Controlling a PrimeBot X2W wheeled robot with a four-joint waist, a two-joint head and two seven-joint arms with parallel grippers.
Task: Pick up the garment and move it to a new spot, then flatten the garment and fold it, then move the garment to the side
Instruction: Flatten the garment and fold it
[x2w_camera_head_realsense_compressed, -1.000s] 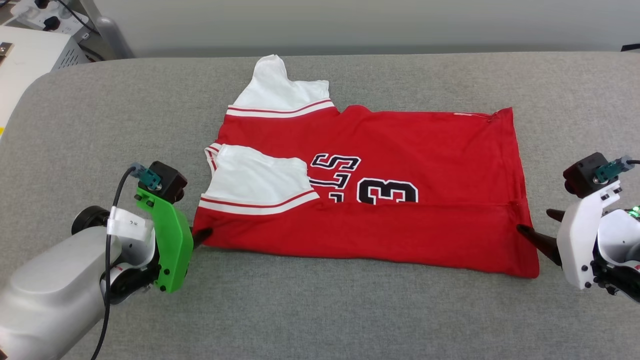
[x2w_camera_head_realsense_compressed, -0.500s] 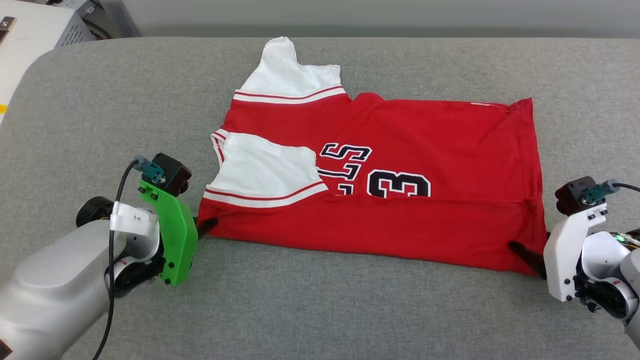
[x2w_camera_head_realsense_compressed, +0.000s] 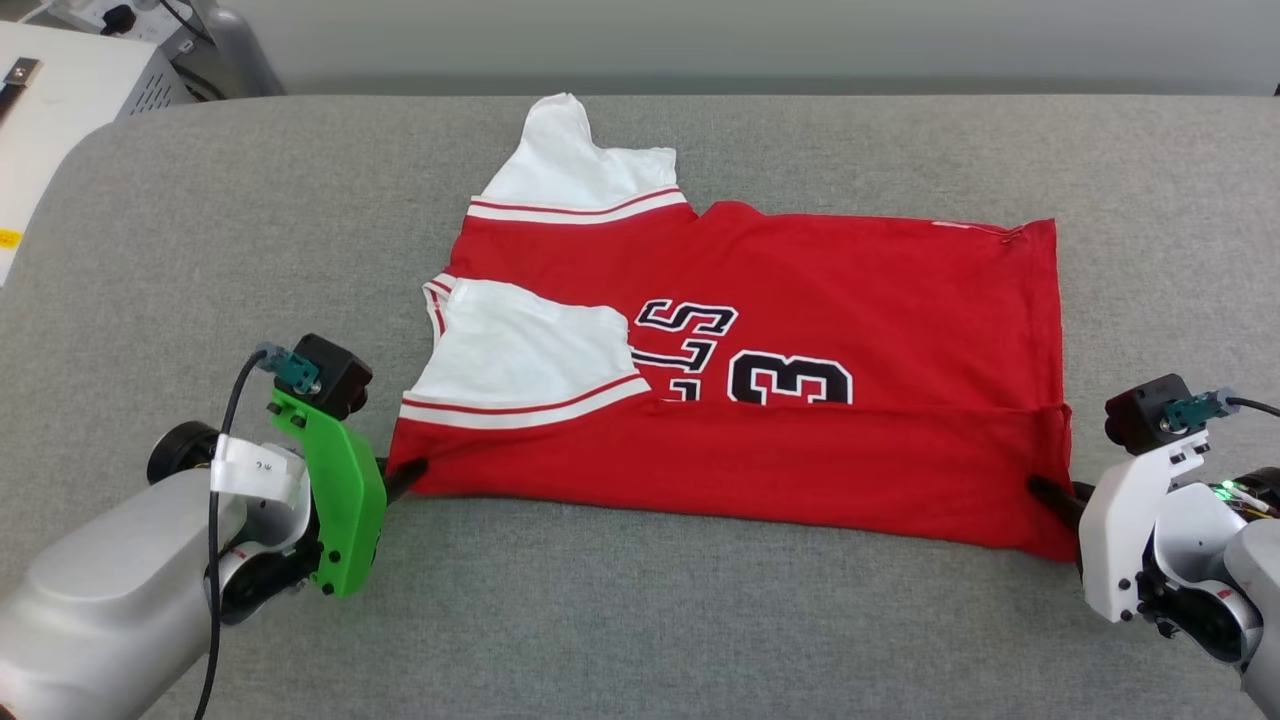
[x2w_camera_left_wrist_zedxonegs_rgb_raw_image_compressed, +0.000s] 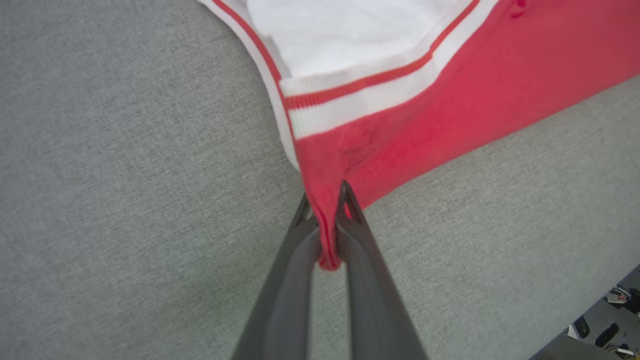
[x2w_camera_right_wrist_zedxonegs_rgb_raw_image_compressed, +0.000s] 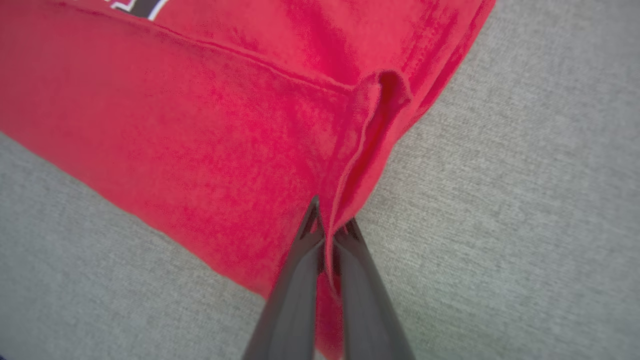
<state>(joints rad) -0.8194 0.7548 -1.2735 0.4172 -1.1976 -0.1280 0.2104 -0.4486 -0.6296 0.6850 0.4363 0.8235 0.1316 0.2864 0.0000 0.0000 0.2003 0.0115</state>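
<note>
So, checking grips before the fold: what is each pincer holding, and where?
Both hold the garment: left pincer pinches the corner below the folded sleeve, right pincer the hem edge.

The garment (x2w_camera_head_realsense_compressed: 850, 290) lies flat on the grey desk (x2w_camera_head_realsense_compressed: 640, 620). It is red, and its black, white-edged letters and a 3 are cut off by a near strip folded over them. One white sleeve (x2w_camera_head_realsense_compressed: 520, 345) lies folded onto its left part, and the other juts from its far left corner. The left pincer (x2w_camera_head_realsense_compressed: 408, 468), on a green bracket (x2w_camera_head_realsense_compressed: 345, 510), has its dark tips pressed together at the garment's near left corner. The right pincer (x2w_camera_head_realsense_compressed: 1048, 490), on a white bracket (x2w_camera_head_realsense_compressed: 1115, 540), meets the near right corner, tips together. A white box (x2w_camera_head_realsense_compressed: 70, 100) stands well beyond the garment's far left.
</note>
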